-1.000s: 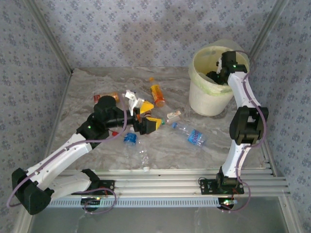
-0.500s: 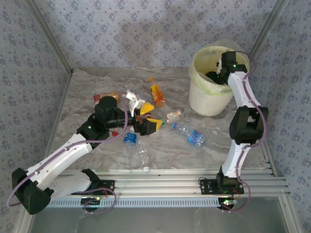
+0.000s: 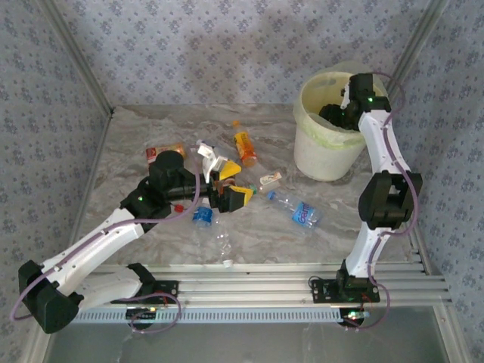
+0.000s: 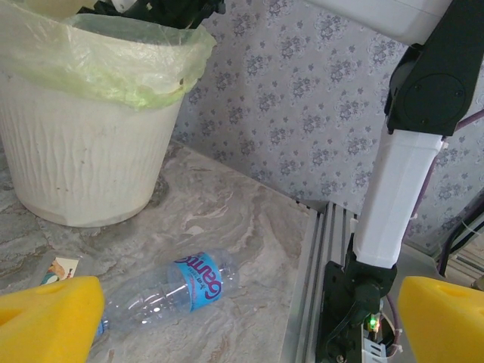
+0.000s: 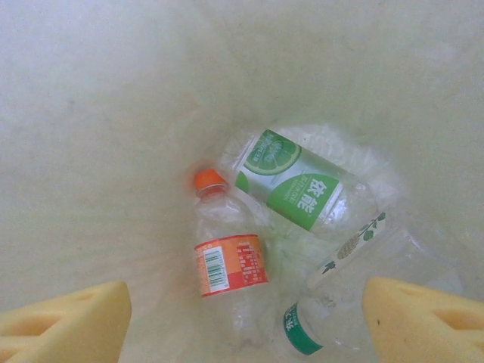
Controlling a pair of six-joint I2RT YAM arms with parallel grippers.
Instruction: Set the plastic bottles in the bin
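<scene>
Several bottles lie loose on the marble table [image 3: 144, 128]. At the left, a red-labelled bottle [image 3: 166, 151] lies flat towards the far edge. Your left claw [image 3: 236, 179] sits high over the middle of the table, its yellow pads [image 4: 49, 314] spread wide with nothing between them. Nearer you than the claw lies a blue-labelled bottle [image 3: 202, 215], and beyond it an orange-filled bottle [image 3: 244, 147]. Further right, a second blue-labelled bottle [image 3: 301, 212] lies on its side near the foot of the bin [image 3: 321, 155], which stands at the far right of the table. Your right claw [image 3: 334, 117] hangs in the bin's mouth, pads apart, gripping nothing. Down in the bin lie three more: an orange-capped bottle [image 5: 229, 265] with a red label, a green-labelled bottle [image 5: 291, 185] touching it, and a clear bottle [image 5: 333, 302] with a green band.
</scene>
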